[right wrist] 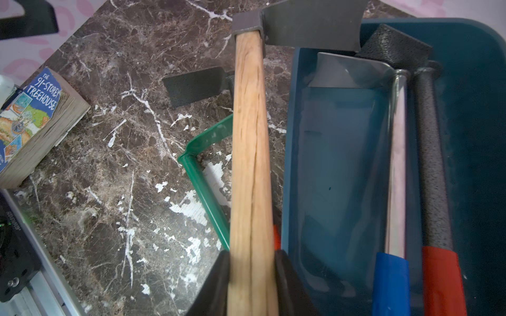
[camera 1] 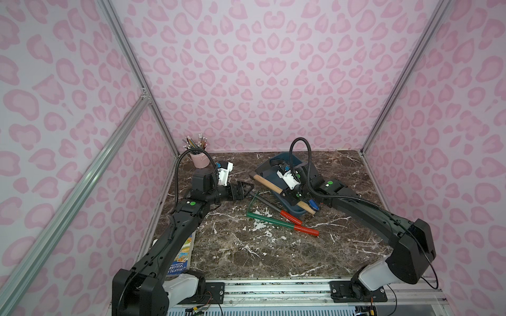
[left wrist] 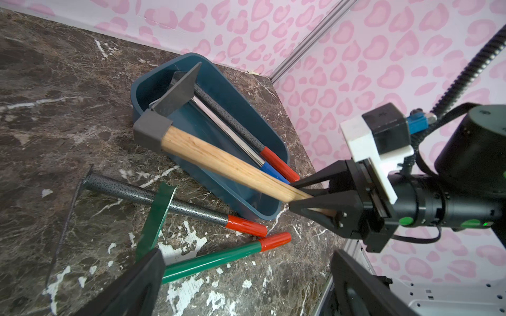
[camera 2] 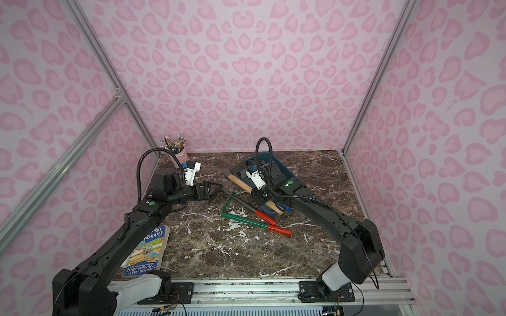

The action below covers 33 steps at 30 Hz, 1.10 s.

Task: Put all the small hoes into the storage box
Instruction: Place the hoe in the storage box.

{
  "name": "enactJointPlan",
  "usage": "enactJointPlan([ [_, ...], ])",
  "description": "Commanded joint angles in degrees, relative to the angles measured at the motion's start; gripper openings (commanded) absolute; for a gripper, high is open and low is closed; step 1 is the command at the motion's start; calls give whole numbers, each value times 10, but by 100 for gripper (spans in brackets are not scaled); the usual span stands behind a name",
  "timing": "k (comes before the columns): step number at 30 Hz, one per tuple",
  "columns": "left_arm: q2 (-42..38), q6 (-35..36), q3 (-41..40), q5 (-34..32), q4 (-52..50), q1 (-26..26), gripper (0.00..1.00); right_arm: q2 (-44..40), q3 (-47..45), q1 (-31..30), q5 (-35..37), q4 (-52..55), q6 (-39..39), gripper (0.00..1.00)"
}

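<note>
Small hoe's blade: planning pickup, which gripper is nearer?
Left. The left gripper, open, is beside the small hoe's blade; the right gripper, shut on the wooden-handled tool, is toward its red end.

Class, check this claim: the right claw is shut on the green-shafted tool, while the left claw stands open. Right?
No: the right wrist view shows the right claw shut on the wooden-handled tool, not the green-shafted tool; the left claw stands open.

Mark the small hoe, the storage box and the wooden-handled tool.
small hoe [left wrist: 123, 190]: left wrist view, on its grey shaft.
storage box [right wrist: 342, 164]: right wrist view, on its bare floor.
wooden-handled tool [left wrist: 219, 161]: left wrist view, mid handle.
</note>
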State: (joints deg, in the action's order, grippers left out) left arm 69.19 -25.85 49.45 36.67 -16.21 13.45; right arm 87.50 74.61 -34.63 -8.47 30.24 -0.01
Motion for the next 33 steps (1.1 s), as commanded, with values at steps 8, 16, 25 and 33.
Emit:
enactJointPlan([
  [8,16,57,18,-80,21,55,99,-8,-8,41,17,-94,-10,0],
  [16,26,66,16,-96,33,78,99,16,-4,54,40,-111,-24,0],
  [25,25,63,12,-103,30,82,100,51,4,64,29,-133,-28,0],
  [33,27,62,12,-105,26,83,100,75,3,77,5,-156,-21,0],
])
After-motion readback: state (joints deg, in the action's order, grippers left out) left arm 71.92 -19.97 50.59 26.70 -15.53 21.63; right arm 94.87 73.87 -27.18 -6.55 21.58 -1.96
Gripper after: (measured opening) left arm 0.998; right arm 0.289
